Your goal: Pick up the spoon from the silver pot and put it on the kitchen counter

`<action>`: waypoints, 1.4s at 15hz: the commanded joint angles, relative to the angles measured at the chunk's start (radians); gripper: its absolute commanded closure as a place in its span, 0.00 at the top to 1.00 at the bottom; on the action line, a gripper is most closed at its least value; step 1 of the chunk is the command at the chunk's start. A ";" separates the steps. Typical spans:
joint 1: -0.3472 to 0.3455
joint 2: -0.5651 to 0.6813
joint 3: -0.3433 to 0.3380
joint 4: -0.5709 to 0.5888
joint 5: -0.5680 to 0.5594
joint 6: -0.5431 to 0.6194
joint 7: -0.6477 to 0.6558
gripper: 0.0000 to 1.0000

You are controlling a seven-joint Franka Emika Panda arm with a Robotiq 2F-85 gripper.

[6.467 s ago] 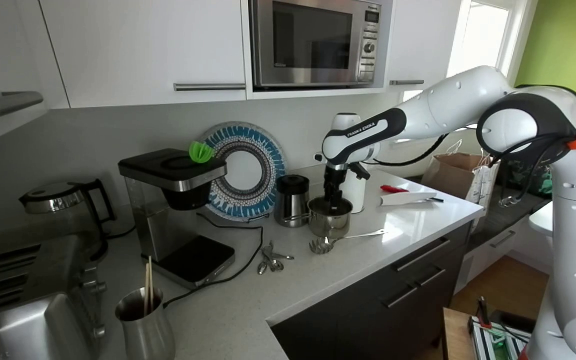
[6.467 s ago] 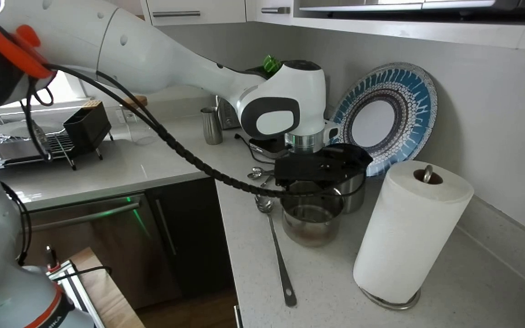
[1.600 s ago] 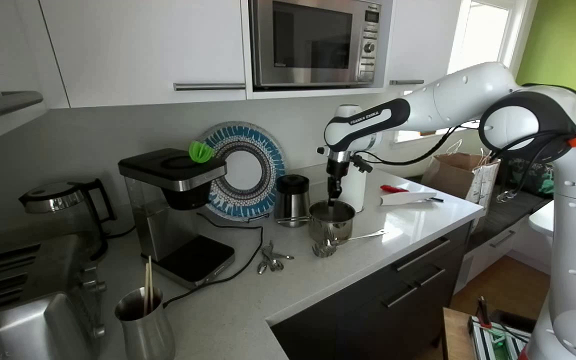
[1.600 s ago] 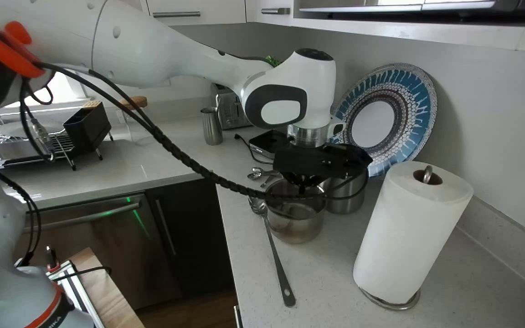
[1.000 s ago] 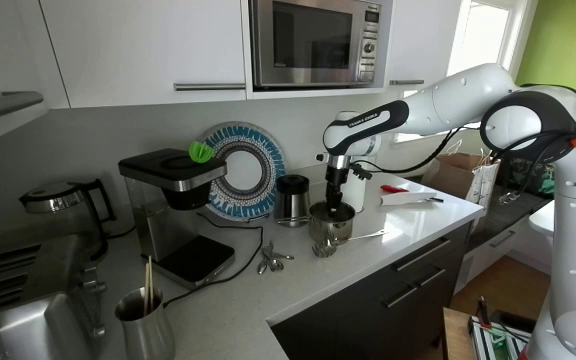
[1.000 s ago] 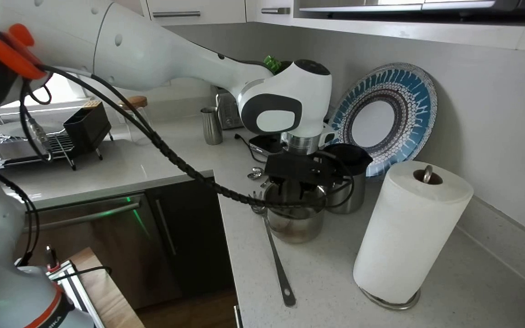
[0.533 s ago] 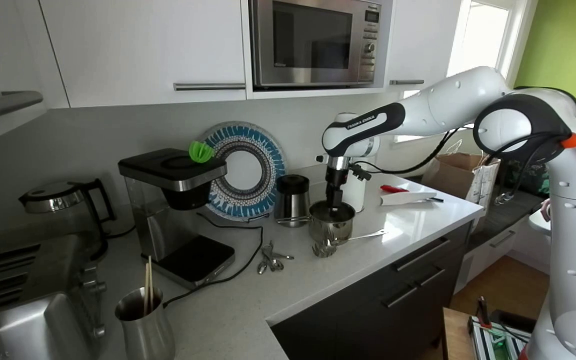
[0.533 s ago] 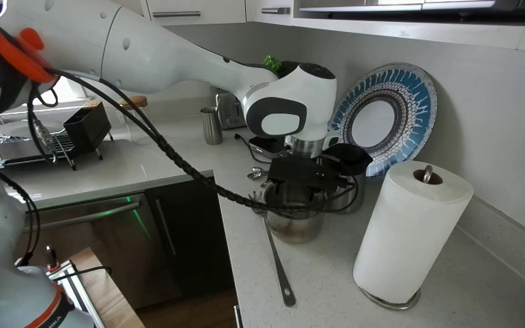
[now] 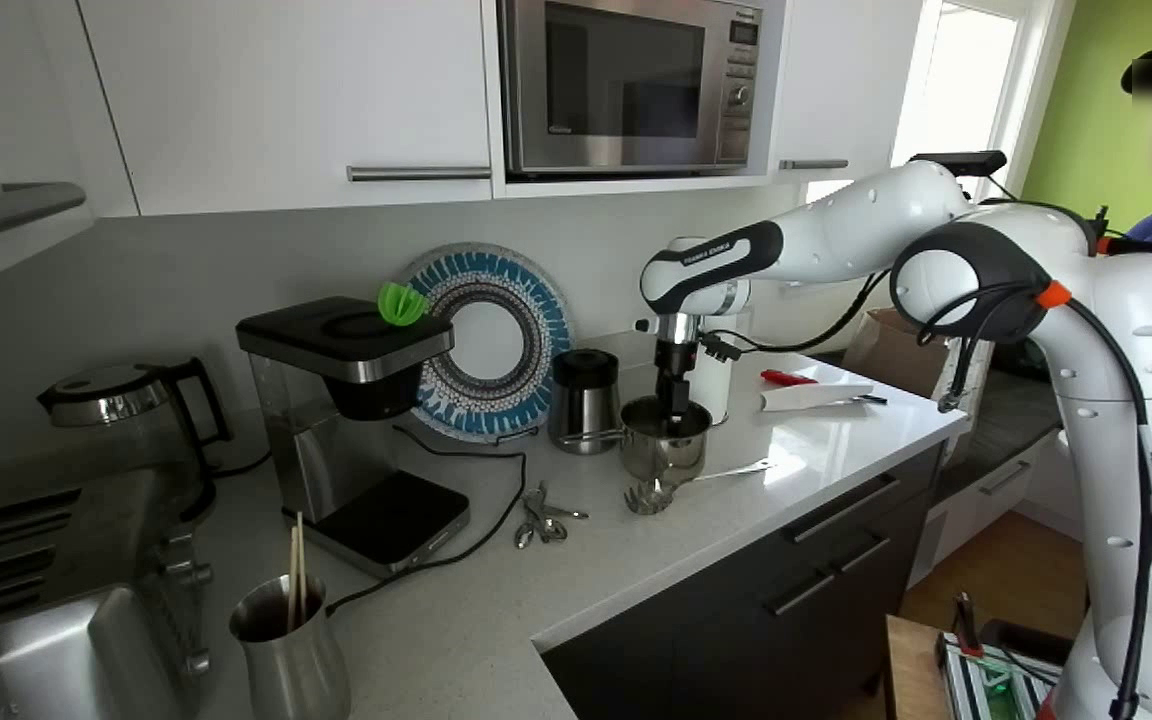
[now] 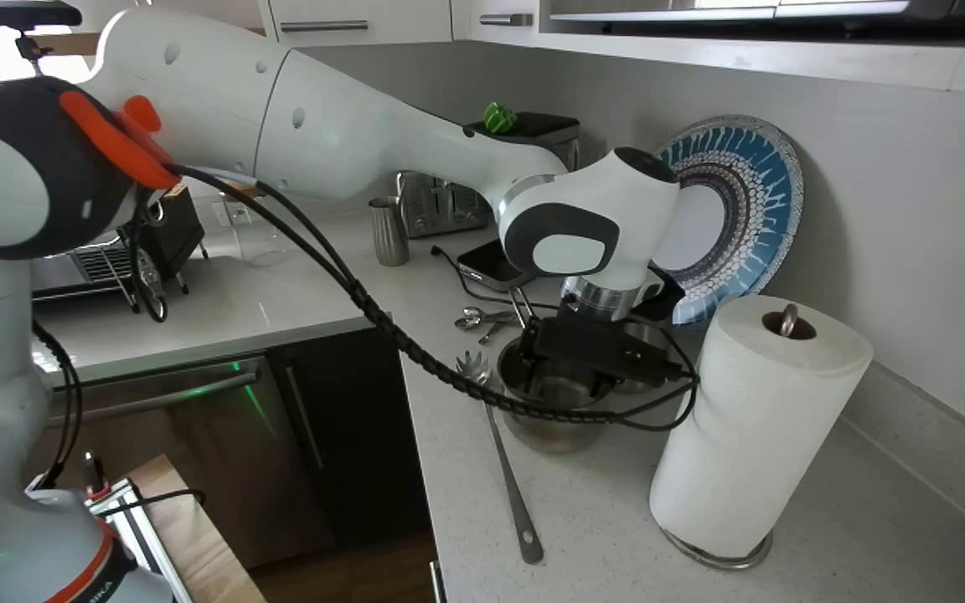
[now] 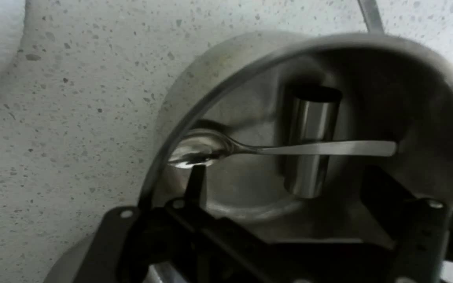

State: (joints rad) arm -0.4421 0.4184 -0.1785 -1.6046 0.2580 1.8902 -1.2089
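There's the spoon (image 11: 281, 150), down inside the pot (image 9: 661, 462), and the wrist view gives it to us nearly end to end: bowl up by the pot's wall on the left of that view, handle pointing to the right, towards the opposite wall, long axis almost level across it. Partway along, the handle crosses over a short steel tube (image 11: 310, 173), also inside the pot and nearly square to the spoon. And the hand (image 11: 284, 173): its two fingers (image 11: 197, 186) stand well apart, one by the bowl, its partner by the handle's end, the gap running much the same way as the spoon. Whether a fingertip touches the bowl, I can't tell. In both exterior views the hand points down at the pot's mouth, how deep I can't say, with the arm (image 9: 836, 240) sloping down to it from high above. The pot stands upright on the counter (image 9: 456, 630), a pronged utensil (image 10: 514, 494) lying just beside it, a canister (image 9: 584, 415) just beside it too, and a paper roll (image 10: 759, 435) near.
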 commanded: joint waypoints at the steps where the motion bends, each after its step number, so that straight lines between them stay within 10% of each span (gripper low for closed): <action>1: -0.027 0.065 0.024 0.113 0.020 -0.079 -0.058 1.00; 21: 0.043 0.027 0.012 0.057 -0.078 -0.081 0.262 1.00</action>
State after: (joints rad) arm -0.4112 0.4671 -0.1499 -1.4877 0.2208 1.7651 -1.0097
